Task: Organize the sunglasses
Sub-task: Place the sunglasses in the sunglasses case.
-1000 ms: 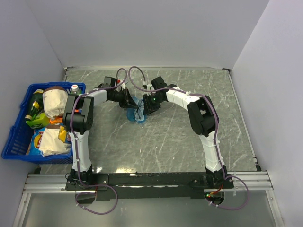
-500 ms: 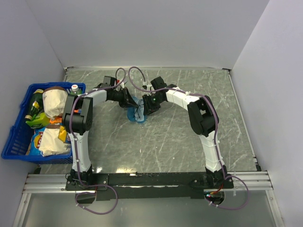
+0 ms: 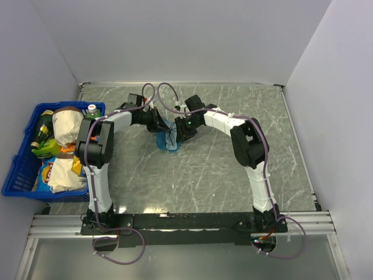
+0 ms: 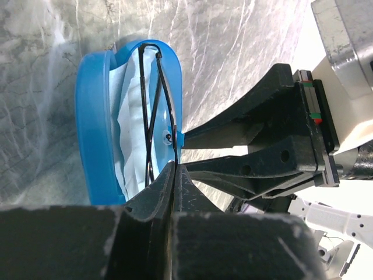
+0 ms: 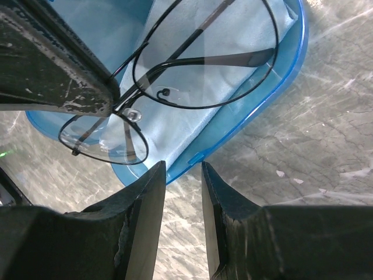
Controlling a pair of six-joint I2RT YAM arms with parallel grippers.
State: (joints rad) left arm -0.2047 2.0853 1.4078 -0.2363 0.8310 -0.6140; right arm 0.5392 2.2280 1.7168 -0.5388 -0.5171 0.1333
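The sunglasses (image 4: 165,99) have a thin black wire frame and lie in the open blue case (image 4: 93,128) on a light-blue cloth (image 4: 131,134). The case sits at the table's middle back (image 3: 166,143). My left gripper (image 4: 173,166) is shut, its tips pinching the frame near the bridge. In the right wrist view the sunglasses (image 5: 204,76) lie across the cloth (image 5: 175,125), with the left gripper's finger (image 5: 52,64) on them. My right gripper (image 5: 182,172) is open, its tips at the case rim (image 5: 256,111). Both grippers meet over the case in the top view, left (image 3: 162,127) and right (image 3: 176,133).
A blue basket (image 3: 17,166) with bottles and snack bags stands at the left table edge. Grey walls close in the table at the back and sides. The two arms arch toward each other over the case.
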